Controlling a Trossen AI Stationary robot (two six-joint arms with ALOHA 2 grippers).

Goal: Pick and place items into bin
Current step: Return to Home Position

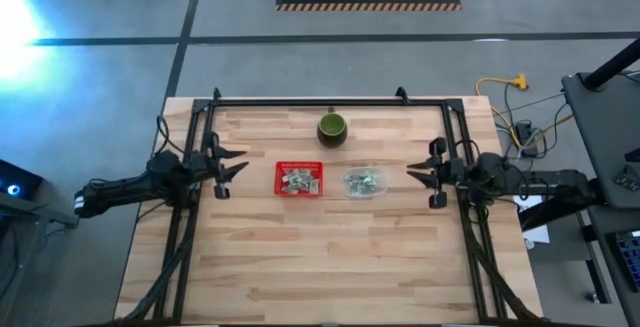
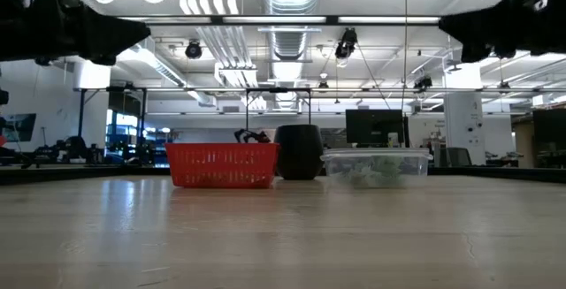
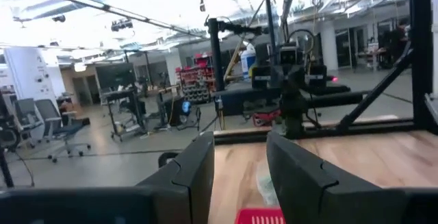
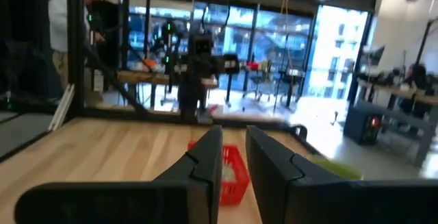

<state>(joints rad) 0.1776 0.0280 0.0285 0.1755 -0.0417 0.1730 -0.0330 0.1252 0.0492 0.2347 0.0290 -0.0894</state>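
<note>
Red basket (image 1: pixel 280 167), clear tub (image 1: pixel 384 191) hold the packets (image 1: pixel 298 179)

Packets lie in the red basket and the clear tub, side by side in the middle. Left gripper (image 1: pixel 238 165) is nearer the basket, right gripper (image 1: pixel 415 172) nearer the tub; both hover empty, jaws apart, pointing inward. No loose packet shows.

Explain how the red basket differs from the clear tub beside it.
The red basket has opaque-looking red walls; the clear tub is see-through. The basket stands slightly taller than the tub. The basket sits nearer the left arm, the tub nearer the right arm. Both hold small pale packets.
</note>
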